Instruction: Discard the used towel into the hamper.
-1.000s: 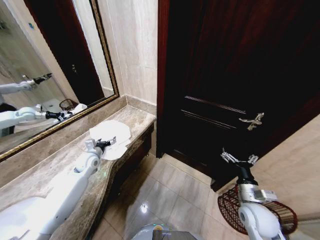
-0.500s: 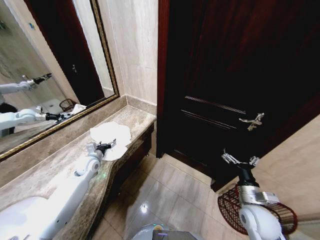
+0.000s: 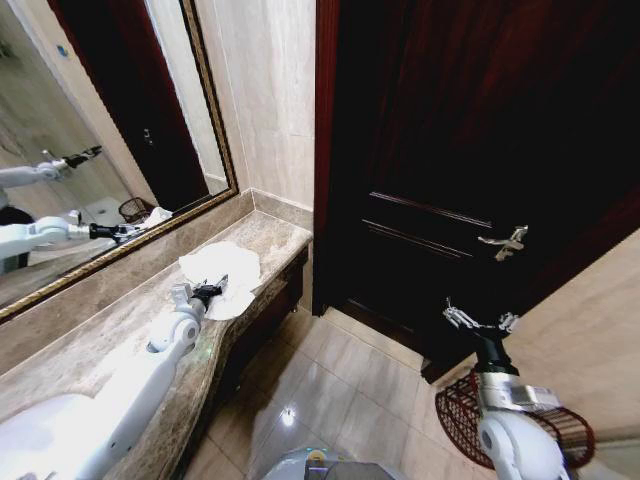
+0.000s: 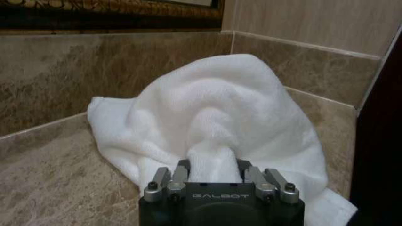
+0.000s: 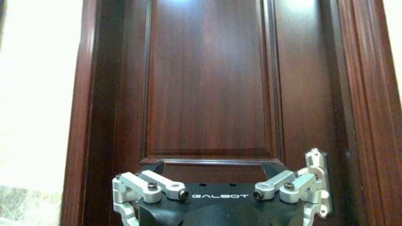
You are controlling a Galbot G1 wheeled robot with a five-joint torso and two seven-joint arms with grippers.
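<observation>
Marble counter (image 3: 120,330) runs under the mirror (image 3: 90,150) to its end corner beside the dark door (image 3: 470,170), and there our white towel (image 3: 222,275) lies bunched near the front edge. Our left gripper (image 4: 213,162) has its jaws closing on a towel fold. Open tiled floor (image 3: 330,390) separates it from the hamper (image 3: 560,425), low at our right beside the right gripper (image 3: 478,320), jaws apart.
</observation>
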